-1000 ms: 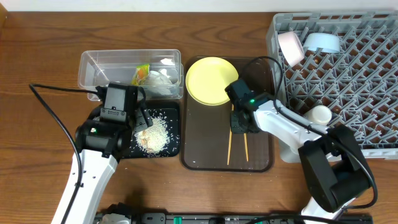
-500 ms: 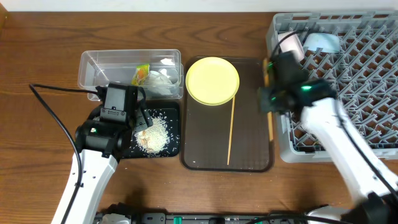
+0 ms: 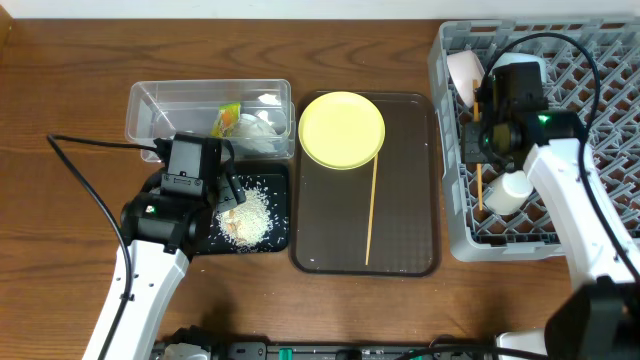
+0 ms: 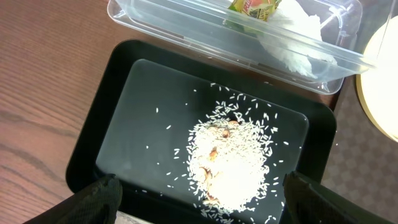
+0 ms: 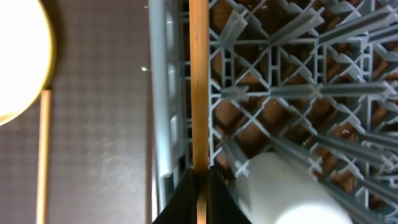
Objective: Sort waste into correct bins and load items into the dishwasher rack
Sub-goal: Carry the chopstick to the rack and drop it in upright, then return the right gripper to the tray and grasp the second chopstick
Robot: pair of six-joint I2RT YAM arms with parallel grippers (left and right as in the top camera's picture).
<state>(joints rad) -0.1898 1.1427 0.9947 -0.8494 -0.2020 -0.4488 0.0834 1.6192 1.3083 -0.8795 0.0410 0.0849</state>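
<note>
The chopstick (image 5: 199,81), clamped in the right pincer (image 5: 199,179) above the dishwasher rack (image 5: 292,93), seemingly needed lowering and release next.

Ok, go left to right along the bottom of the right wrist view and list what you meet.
Along the bottom: loose chopstick → dishwasher rack wall → held chopstick → white cup.

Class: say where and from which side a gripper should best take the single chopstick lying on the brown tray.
Probably at mid-length, from straight above, jaws closing across its thin width. The chopstick lies flat on the brown tray, and its far end lies by the yellow plate.
</note>
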